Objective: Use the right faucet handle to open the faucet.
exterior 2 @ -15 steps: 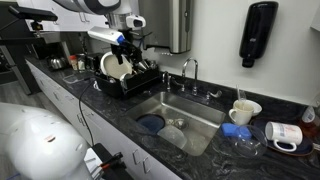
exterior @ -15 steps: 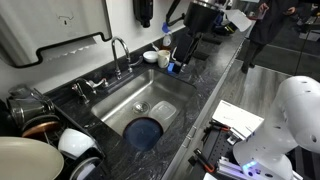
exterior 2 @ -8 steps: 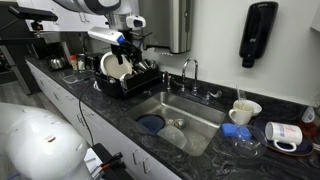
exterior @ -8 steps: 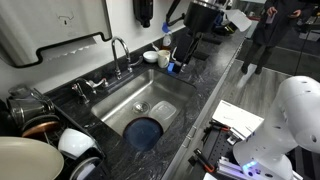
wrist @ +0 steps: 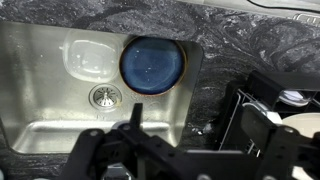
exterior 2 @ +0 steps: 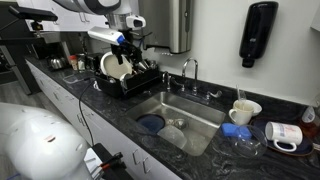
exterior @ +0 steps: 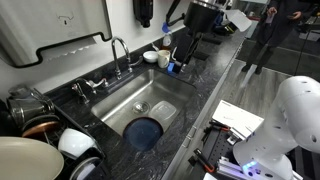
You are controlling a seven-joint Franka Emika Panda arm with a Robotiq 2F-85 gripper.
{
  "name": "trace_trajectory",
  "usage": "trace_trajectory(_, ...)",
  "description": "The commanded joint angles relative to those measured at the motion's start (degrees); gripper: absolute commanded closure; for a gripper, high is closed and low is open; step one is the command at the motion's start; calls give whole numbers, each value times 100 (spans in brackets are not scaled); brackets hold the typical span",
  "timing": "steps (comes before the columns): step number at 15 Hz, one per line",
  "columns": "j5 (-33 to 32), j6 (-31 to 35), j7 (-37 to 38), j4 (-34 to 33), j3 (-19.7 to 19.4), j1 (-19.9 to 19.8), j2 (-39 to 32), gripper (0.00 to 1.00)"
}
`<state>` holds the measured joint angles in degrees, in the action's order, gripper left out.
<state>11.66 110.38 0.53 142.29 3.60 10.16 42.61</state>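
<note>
Hovering high over the counter's end beside the sink, the gripper [exterior: 174,66], fingers apart and empty, has not reached the faucet [exterior: 119,52]; approach step. Next move: descend toward the right faucet handle [exterior 2: 213,95] at the sink's back rim.

Even indoor light, soft low-resolution views, glare on the steel sink [exterior: 150,100].

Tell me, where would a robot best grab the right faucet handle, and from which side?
Probably by the short lever of the right handle, coming down from above and slightly from the sink side, with a finger on each side of it. It sits low beside the faucet, with the wall close behind, so the top looks like the clearest approach. Its exact angle is too small to tell.
</note>
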Motion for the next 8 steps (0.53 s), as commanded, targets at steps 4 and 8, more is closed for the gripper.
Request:
trace_trajectory(4, 15, 934, -305, 213, 45, -33, -582, 0)
trace_trajectory(8, -31, 2064, -302, 320, 82, -59, -1080, 0)
